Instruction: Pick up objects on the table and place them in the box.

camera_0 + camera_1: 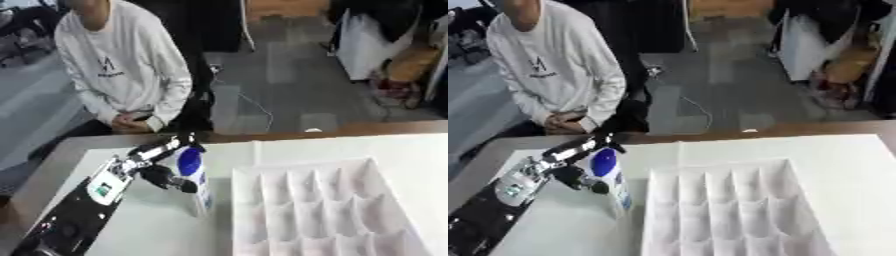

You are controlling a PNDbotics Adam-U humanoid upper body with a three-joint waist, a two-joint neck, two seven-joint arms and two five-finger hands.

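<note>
The left arm (74, 210) comes in from the seven o'clock corner and runs diagonally up toward the centre. It ends in the left hand (162, 170), which sits at about nine o'clock from the box. Its fingers and thumb are spread open beside a white bottle with a blue label (192, 175). The bottle is upright or slightly tilted, its lower end at or close to the white table (157, 225); whether it is lifted clear cannot be told. Once held from the side like this, it can probably be carried across without a regrasp. Just beside it, at three o'clock, lies the white box (324, 210), divided into many small open compartments; all those that show appear empty. Its near wall stands between the bottle and the cells, so the bottle likely needs to be lifted over. The right hand shows in neither view.
</note>
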